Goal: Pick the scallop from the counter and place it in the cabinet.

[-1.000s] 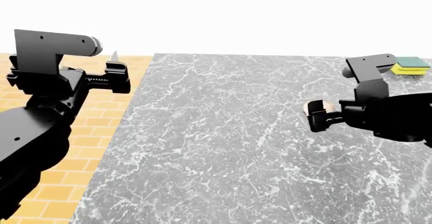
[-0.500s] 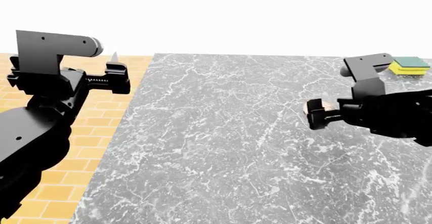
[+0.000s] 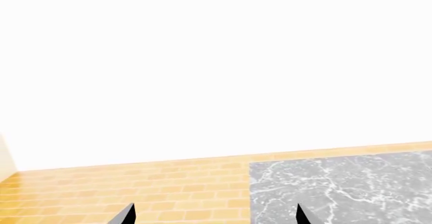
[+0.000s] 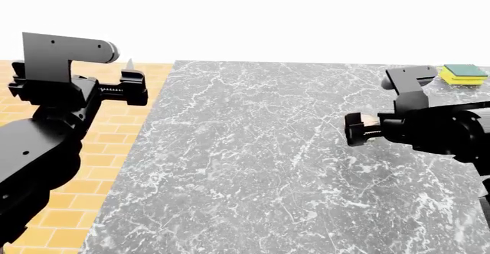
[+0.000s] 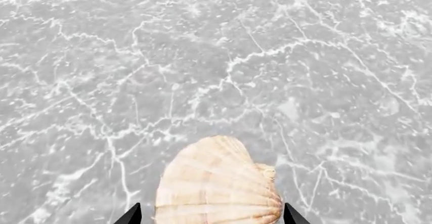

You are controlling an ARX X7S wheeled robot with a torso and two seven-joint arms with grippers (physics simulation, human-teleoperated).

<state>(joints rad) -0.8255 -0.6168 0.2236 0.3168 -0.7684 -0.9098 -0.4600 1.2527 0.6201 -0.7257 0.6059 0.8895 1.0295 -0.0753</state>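
fingers (image 5: 132, 215) of my right gripper (image 4: 360, 128) sit either side of the scallop (image 5: 217, 182), tips dark at both flanks of the shell. still open around it, wide gap, shell filling the space between; it still rests on the marble. in the head view a pale sliver of shell shows between the jaws, over the right half of the counter (image 4: 253, 168), well in from its front edge.

left gripper (image 4: 132, 86) hangs off the counter's left edge, over the orange brick floor (image 4: 115, 151). both tips (image 3: 127, 215) visible from its wrist camera, wide apart, nothing between them.

far right corner of the counter: yellow-and-green sponge (image 4: 463, 74), well apart from the shell.

cabinet not in any view. my read: pick is still under way, carry not begun.

risks. grip will be on the shell's curved, ribbed sides; a fast swing or base turn could let it pivot or squirt out. i would be moving toward a target i cannot see yet, so arm or shell could clip a shelf edge. the idle left arm, stuck out wide, could snag while turning.
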